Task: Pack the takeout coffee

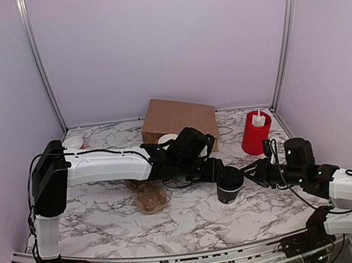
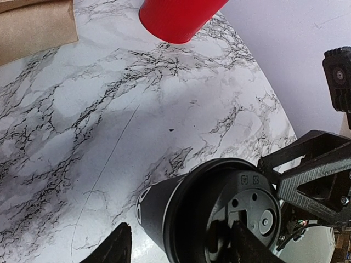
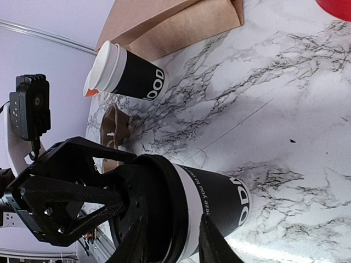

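Now, the marble table (image 1: 111, 229) carries everything; the biggest thing on it, a brown paper bag (image 1: 178, 120), lies beyond both hands; a red cup (image 1: 255, 133) stands beyond the right one. The takeout coffee (image 1: 229, 186), black with a black lid, stands upright between the two hands. The right gripper (image 3: 174, 222) has its fingertips at the rim of the lid; the left gripper (image 2: 181, 227) hangs over the lid from the opposite side. A brown cup carrier (image 1: 151, 199) lies past the coffee, beneath the left arm.

Your right fingers sit close together at the edge of the lid; whether they press it I cannot tell. The left jaws stand apart, one finger clear of the cup wall.

You appear to be taking hold; close squarely below the lid rim, gently enough not to buckle the paper; keep the cup upright; back the left hand off the lid before you lift.
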